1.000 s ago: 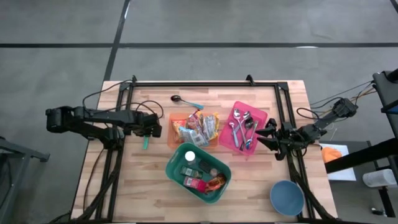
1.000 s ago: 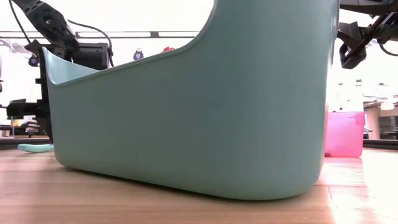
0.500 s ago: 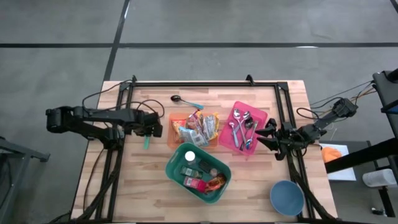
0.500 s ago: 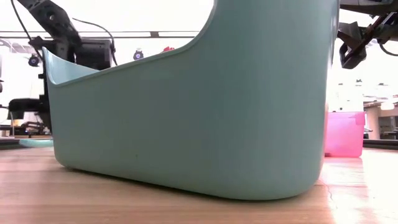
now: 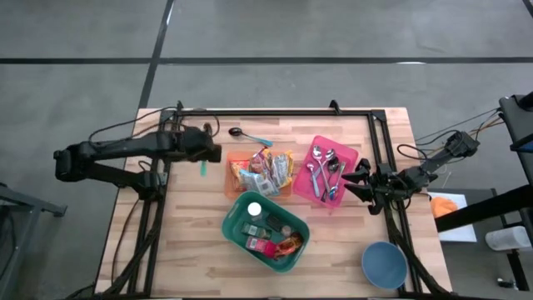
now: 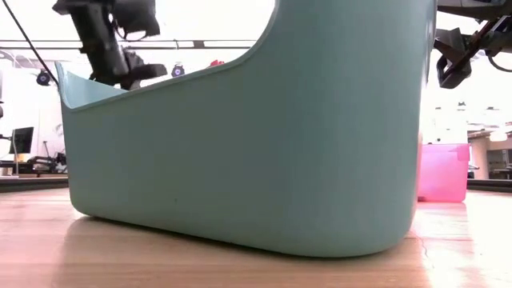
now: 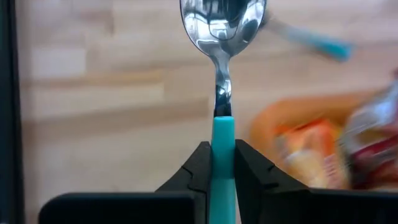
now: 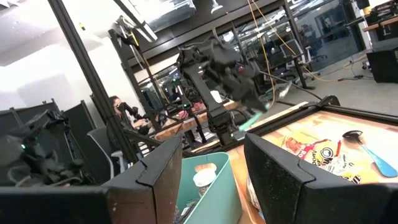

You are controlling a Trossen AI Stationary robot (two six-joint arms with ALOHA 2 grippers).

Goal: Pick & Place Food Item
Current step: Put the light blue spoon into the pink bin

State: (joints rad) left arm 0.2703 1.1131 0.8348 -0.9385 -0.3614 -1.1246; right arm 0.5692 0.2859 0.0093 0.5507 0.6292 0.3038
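Observation:
My left gripper (image 5: 204, 160) hangs above the table's left part, beside the orange tray (image 5: 231, 177) of food packets (image 5: 262, 171). It is shut on a teal-handled spoon (image 7: 222, 37) and shows in the low view (image 6: 132, 70) above the bin. A second teal-handled spoon (image 5: 250, 135) lies flat on the wood near the far edge. My right gripper (image 5: 360, 180) waits open at the right, by the pink tray (image 5: 346, 158); nothing is between its fingers (image 8: 280, 168). My left gripper pinches the spoon's teal handle (image 7: 222, 134) between its two fingers, close to where the handle meets the metal neck. The fingers slant steeply down and lie across the spoon. The shiny bowl (image 7: 222, 25) sticks out to one side of the fingers, clear of the table.
A teal bin (image 5: 265, 230) with a bottle and packets stands near the front centre and fills the low view (image 6: 256, 144). The pink tray holds several metal spoons (image 5: 325, 171). A blue bowl (image 5: 384, 265) sits at the near right corner. Black frame rails (image 5: 275, 112) border the table.
My left gripper has risen and gone toward the table's far edge, tipping less steeply downward. The teal-handled spoon, which lay on the table under it, is now lifted clear and travels with it. My right arm has kept still.

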